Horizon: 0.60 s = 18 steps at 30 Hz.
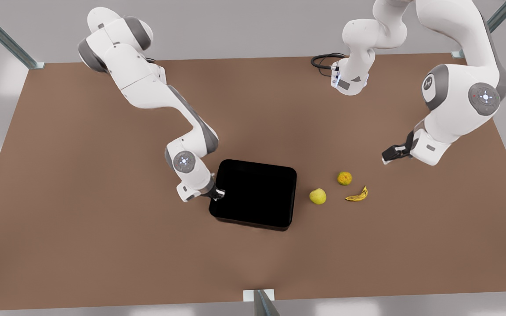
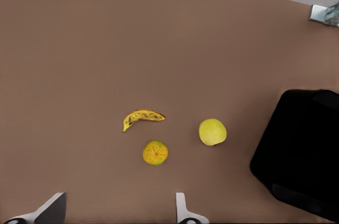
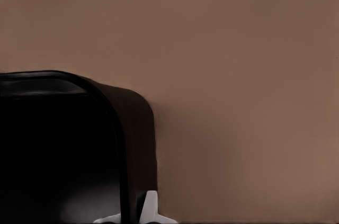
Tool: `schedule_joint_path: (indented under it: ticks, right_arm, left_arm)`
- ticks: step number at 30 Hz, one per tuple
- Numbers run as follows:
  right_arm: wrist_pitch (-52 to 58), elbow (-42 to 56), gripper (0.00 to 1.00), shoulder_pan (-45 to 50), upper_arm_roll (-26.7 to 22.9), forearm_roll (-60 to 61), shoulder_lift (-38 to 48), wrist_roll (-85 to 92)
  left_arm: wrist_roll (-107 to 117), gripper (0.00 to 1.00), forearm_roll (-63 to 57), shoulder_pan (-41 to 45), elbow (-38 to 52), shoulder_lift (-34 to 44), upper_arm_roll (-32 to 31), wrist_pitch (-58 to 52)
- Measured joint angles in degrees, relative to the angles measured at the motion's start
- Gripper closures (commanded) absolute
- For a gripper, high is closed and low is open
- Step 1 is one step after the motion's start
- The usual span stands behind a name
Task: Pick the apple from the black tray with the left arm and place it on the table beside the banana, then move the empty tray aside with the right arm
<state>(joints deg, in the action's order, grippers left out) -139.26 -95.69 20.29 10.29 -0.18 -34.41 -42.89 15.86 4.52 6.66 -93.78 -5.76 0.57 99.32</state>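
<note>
Reaching down from the far left of the front view, the right arm (image 1: 147, 87) bends at the elbow and sets its right gripper (image 1: 218, 194) on the left rim of the black tray (image 1: 255, 193), its fingers closed on that rim. The tray lies flat on the brown table (image 1: 81, 175) near the middle, its long side running left to right, with nothing inside it.

The left arm (image 1: 459, 87) comes in from the far right and hangs folded above the table, well apart from the fruit. Its left gripper (image 1: 389, 154) points toward the left, fingers spread open and holding nothing.

Just right of the tray sit three fruits: one apple (image 1: 317, 196), one orange-mottled round fruit (image 1: 344, 178) a little farther back, and one banana (image 1: 357, 195) right of the apple. The banana lies with its long axis roughly left to right, its right tip curling toward the far side.

There are two arms, one tray and three fruits.
</note>
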Motion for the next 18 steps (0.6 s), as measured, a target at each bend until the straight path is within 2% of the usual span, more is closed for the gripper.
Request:
schedule_joint_path:
  ticks: [5,10,15,18]
  right_arm:
    - [10.04,-0.31,1.0,-7.88,1.05,1.27,11.96,4.48]
    - [22.0,-1.18,1.0,-26.48,1.03,2.51,18.39,16.17]
    - [27.47,-2.01,1.0,-44.8,0.92,1.35,15.06,33.79]
    - [26.65,-2.28,1.0,-48.94,0.85,-0.22,9.14,43.91]
  left_arm:
    - [-2.45,0.0,0.53,2.65,1.74,-1.6,-0.26,-2.82]
    - [-4.26,0.0,0.8,1.86,1.82,-1.84,-0.24,-4.04]
    - [-5.56,0.0,0.84,2.13,1.82,-2.17,-0.3,-4.58]
    - [-6.19,0.0,0.84,2.2,1.82,-2.2,-0.3,-4.74]
